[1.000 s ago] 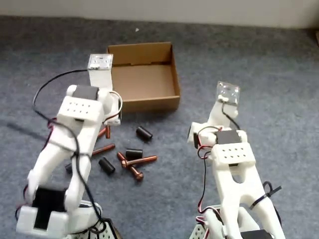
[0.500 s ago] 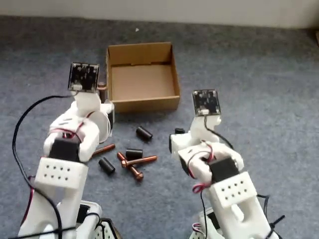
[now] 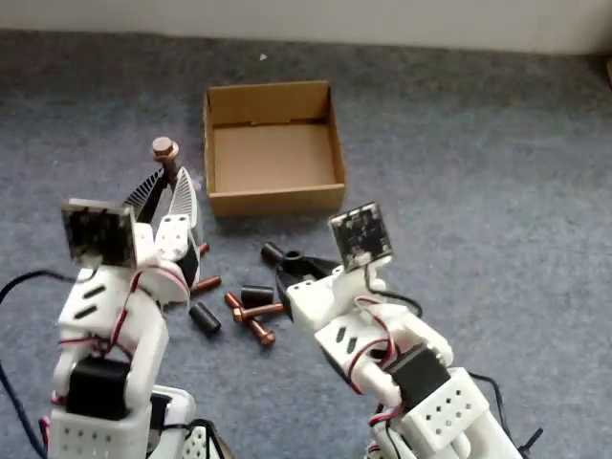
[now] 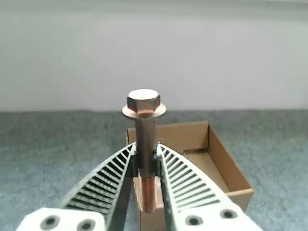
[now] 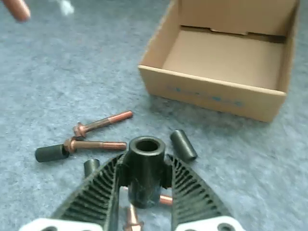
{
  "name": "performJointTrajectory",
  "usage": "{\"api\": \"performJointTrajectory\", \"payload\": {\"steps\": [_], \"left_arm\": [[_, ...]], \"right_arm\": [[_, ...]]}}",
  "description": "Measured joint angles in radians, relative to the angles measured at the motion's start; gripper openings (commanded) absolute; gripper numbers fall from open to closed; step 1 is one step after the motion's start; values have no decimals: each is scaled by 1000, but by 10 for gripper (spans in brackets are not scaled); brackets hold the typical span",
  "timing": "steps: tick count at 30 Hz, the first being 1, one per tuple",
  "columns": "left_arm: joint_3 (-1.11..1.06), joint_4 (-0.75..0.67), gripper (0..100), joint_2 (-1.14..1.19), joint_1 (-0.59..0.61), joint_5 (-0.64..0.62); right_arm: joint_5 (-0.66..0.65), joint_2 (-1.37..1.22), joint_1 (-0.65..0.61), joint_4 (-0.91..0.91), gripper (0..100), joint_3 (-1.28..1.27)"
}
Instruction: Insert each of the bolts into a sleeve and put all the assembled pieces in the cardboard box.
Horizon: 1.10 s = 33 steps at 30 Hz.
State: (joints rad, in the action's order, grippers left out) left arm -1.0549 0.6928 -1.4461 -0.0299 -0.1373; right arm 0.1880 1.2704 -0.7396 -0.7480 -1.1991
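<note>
The box (image 3: 275,199) is empty. The left tool (image 4: 145,153) clamps an upright bolt (image 4: 143,103), the right tool (image 5: 144,163) a sleeve (image 5: 144,180), not yet joined. Other bolts (image 3: 268,310) and sleeves (image 3: 256,295) lie loose on the surface (image 3: 478,191).

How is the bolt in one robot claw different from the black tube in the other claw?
The bolt is copper-coloured; the sleeve is black. The bolt is a thin rod with a wide six-sided head; the sleeve is a stubby tube with an open hole at its end. Both are clamped: bolt in the left gripper, sleeve in the right gripper.
</note>
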Motion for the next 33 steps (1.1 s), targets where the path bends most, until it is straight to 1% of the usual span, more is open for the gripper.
{"api": "performJointTrajectory", "payload": {"steps": [5, 10, 14, 21, 24, 26, 30, 33], "left_arm": [[-68, 0, 5, -173, -48, -86], [-149, 0, 5, -318, -100, -101], [-158, 0, 5, -367, -149, -101], [-163, 0, 5, -371, -239, -98], [-163, 3, 5, -371, -310, -52], [-163, 31, 5, -371, -362, -23], [-140, 140, 5, -371, -446, 8], [-140, 160, 5, -371, -460, 12]], "right_arm": [[-17, 157, -75, 167, 5, -180], [-144, 387, -137, 250, 5, -321], [-232, 531, -176, 281, 5, -439], [-258, 534, -176, 287, 5, -471], [-261, 534, -164, 287, 5, -473], [-261, 534, -138, 311, 5, -473], [-261, 534, -110, 354, 5, -474], [-261, 534, -110, 359, 5, -474]]}}
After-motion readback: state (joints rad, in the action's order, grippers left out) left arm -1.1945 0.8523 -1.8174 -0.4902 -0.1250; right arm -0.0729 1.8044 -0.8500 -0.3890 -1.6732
